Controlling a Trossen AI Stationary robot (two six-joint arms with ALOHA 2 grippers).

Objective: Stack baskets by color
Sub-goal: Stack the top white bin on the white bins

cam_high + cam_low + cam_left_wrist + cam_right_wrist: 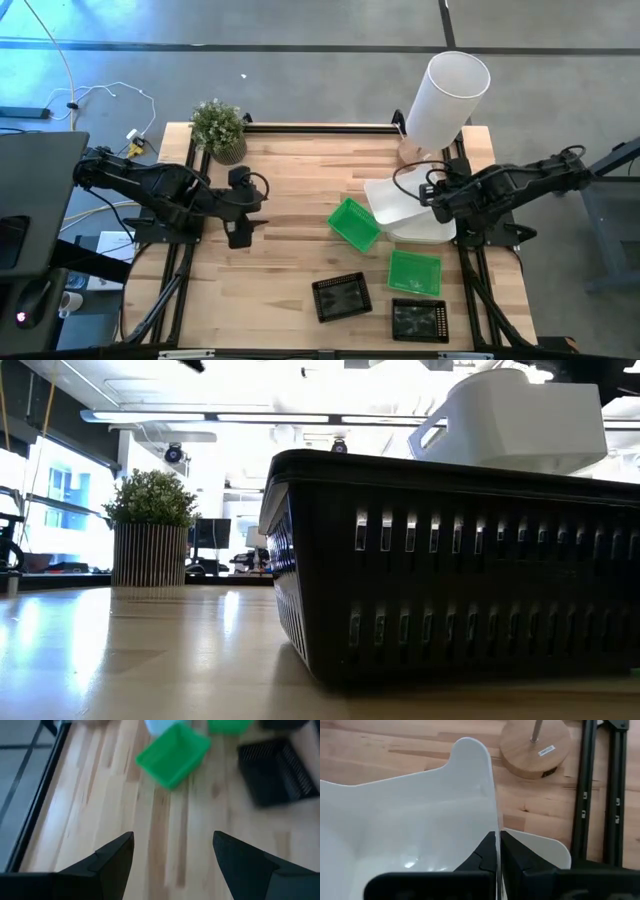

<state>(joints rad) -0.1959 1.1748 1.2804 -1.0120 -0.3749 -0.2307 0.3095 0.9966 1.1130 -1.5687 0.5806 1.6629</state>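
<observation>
My right gripper (432, 197) (498, 850) is shut on a white basket (392, 198) at the right of the table, over a second white basket (428, 232) (547, 851). The held basket (520, 420) shows above a black basket (450, 560) in the low view. A green basket (353, 223) (172, 752) sits tilted at mid-table, with another green one (414, 272) nearer the front. Two black baskets (342, 296) (420, 320) stand at the front. My left gripper (240, 235) (172, 855) hovers open over bare wood at the left. My right gripper pinches the white basket's side wall (495, 827) at its top edge, beside the raised handle tab (470, 755). One finger (485, 857) is inside the basket and the other (515, 857) outside. The fingers slant down from the table's right. The basket hangs tilted over the other white one.
A tall white cylinder (445, 95) on a round wooden base (535, 747) stands at the far right, close behind the right gripper. A potted plant (218, 128) (150, 530) sits at the far left. Black frame rails (600, 795) run along the right edge. Bare wood lies at left and centre.
</observation>
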